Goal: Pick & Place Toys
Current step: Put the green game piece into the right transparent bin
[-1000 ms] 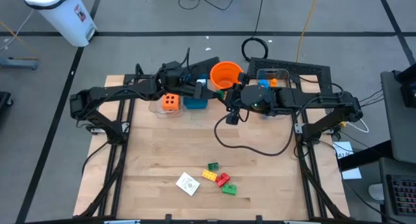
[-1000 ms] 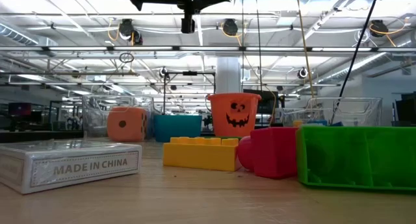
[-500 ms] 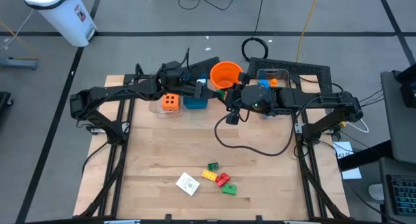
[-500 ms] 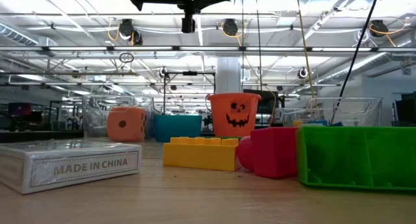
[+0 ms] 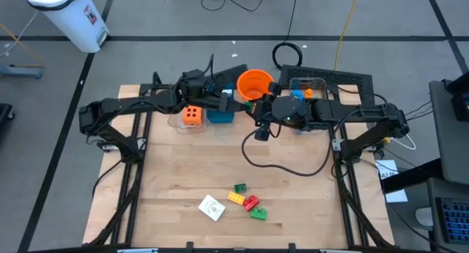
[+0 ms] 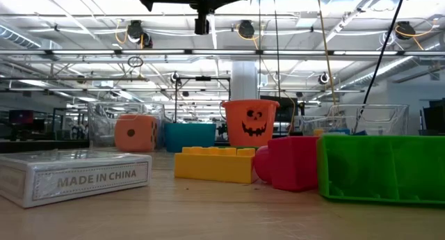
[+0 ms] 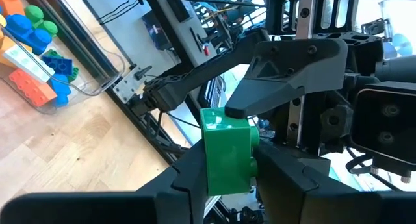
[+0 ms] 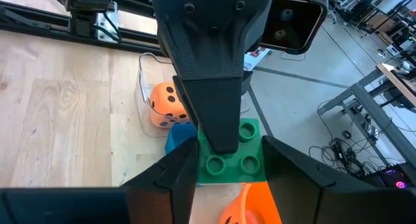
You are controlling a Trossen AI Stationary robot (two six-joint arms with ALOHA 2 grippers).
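- Left hand (image 7: 227,167) out over the back middle of the surface (image 5: 183,172), closed narrow on a green brick (image 7: 227,149) in the air, not yet in any container.
- Just beside and below it: orange die (image 5: 191,115) in a clear bin (image 5: 176,121), then the teal box (image 5: 220,116), then the orange bucket (image 5: 254,83) a little farther back.
- Right hand (image 8: 231,169) facing the left one and meeting it at the same green brick (its own camera shows the studded top between its two dark fingers, with a finger of the left hand lying over it). Cannot tell whether clamped on it or merely set around it.
- Farther right, a second clear bin (image 5: 308,88) with a few coloured bricks inside.
- At the front edge, well apart from both hands: white card pack (image 5: 212,207), then four loose bricks (image 5: 249,202) in green, yellow and red, all waiting to be picked.
- Step in hand, by the look of it: a hand-to-hand pass of the brick above the containers; direction not readable from here.
- Next move: one firm grip confirmed before the other lets go, then a straight pull apart, then a carry over the chosen bin and a low release.
- Risk: a drop into the wrong container if both loosen together.
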